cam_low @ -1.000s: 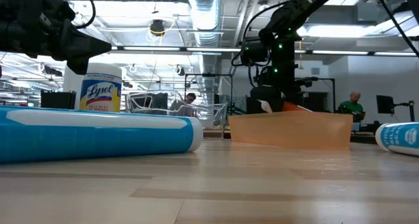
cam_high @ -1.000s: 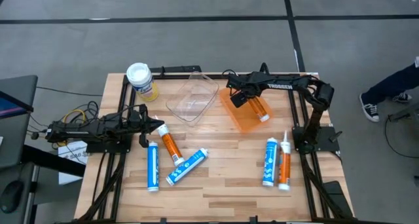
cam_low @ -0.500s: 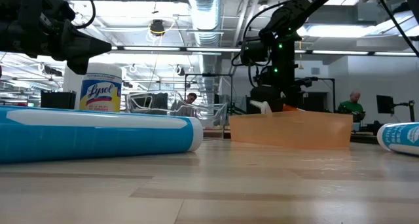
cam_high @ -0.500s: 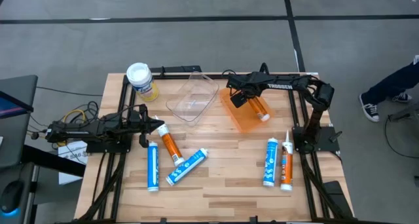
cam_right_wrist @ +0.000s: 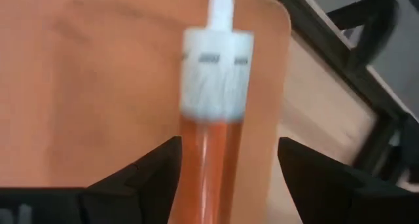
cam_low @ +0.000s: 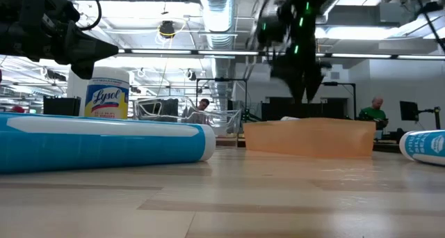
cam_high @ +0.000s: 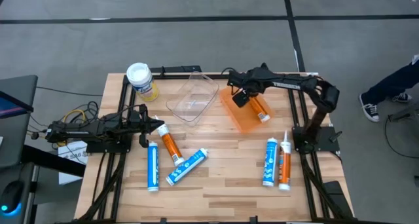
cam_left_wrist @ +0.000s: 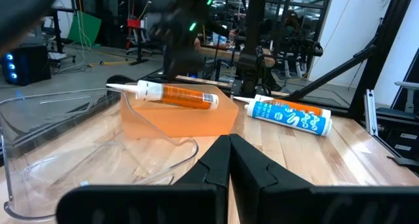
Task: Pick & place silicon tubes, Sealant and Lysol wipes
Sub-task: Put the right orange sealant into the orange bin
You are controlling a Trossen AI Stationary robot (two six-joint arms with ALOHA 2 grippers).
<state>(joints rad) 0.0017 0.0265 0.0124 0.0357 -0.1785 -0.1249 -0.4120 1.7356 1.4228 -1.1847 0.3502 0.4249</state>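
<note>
An orange silicone tube (cam_high: 260,109) lies in the orange tray (cam_high: 237,116); it also shows in the left wrist view (cam_left_wrist: 175,95) and the right wrist view (cam_right_wrist: 211,126). My right gripper (cam_high: 241,97) hangs open above the tube, one finger on either side, touching nothing; in the low view (cam_low: 297,64) it is just above the tray. My left gripper (cam_high: 159,125) is shut and empty, held above the table beside the nozzle of another orange tube (cam_high: 170,144). The Lysol wipes canister (cam_high: 141,80) stands upright at the far left.
A clear plastic tray (cam_high: 192,98) sits between the canister and the orange tray. Two blue tubes (cam_high: 152,166) (cam_high: 187,166) lie near the left front. A blue tube (cam_high: 270,162) and an orange tube (cam_high: 284,160) lie at the right front. A person's legs (cam_high: 393,86) are beyond the table's right.
My right gripper has gone up but is still over the orange tray. The orange tube stays lying in the tray, its nozzle end now lower behind the tray wall.
</note>
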